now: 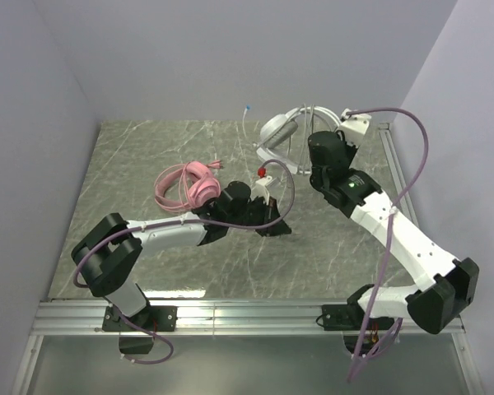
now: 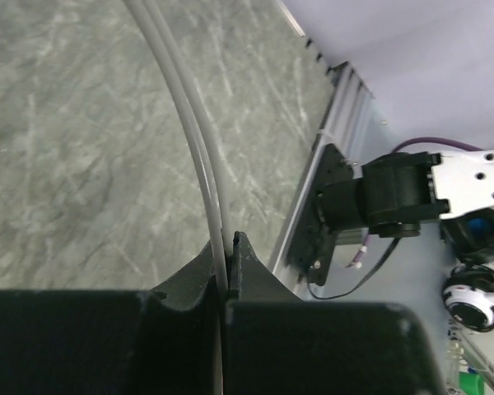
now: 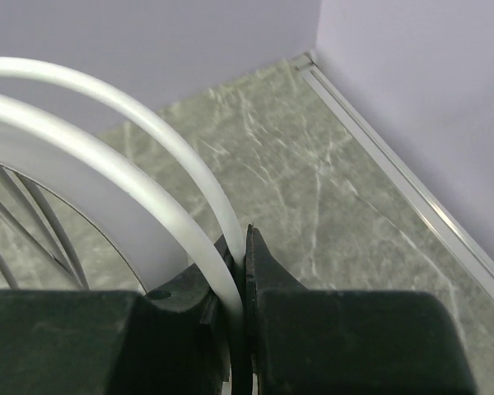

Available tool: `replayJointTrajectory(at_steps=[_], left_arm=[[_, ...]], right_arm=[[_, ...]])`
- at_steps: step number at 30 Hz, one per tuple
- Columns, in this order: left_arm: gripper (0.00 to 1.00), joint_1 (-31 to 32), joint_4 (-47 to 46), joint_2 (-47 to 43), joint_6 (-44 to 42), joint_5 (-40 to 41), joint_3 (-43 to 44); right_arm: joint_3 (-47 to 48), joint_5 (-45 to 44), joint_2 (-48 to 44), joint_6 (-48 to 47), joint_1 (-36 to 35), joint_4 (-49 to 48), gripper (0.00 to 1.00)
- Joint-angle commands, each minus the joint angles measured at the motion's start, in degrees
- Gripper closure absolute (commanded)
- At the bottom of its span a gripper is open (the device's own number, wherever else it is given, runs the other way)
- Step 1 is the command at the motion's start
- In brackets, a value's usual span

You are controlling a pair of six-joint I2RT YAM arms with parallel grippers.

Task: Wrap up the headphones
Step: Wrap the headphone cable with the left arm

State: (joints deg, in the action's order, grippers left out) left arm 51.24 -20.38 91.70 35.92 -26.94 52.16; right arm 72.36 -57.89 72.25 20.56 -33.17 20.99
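My left claw (image 2: 229, 251) is pinching the white headphones' (image 1: 278, 130) thin cable (image 2: 199, 140), running as two strands. My right claw (image 3: 240, 247) is clenching their curved white headband (image 3: 148, 132).

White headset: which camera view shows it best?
Top external: most of the white headset shows there. Left wrist shows only its cable, pinched in the left claw. Right wrist shows only white arcs in the right claw.
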Motion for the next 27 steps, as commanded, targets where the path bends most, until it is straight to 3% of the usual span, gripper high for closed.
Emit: replayJointTrajectory(at_steps=[1, 12, 21, 27], left_arm=[[0.99, 0.3, 9.7, -3.2, -4.0, 2.6, 4.2], [0.99, 0.0, 9.5, -3.2, -0.8, -9.9, 6.2], [0.99, -0.7, 31.2, -3.5, -11.6, 4.4, 16.2], [1.00, -2.2, 38.2, -0.7, -14.7, 9.0, 22.0]], right_arm=[[-1.9, -5.0, -0.2, 5.7, 1.1, -7.4, 1.00], [-10.3, -8.6, 5.4, 13.7, 1.4, -6.4, 1.00], [-16.2, -5.7, 6.6, 14.2, 0.8, -6.5, 1.00], [-21.0, -4.3, 4.6, 14.5, -0.7, -6.7, 1.00]])
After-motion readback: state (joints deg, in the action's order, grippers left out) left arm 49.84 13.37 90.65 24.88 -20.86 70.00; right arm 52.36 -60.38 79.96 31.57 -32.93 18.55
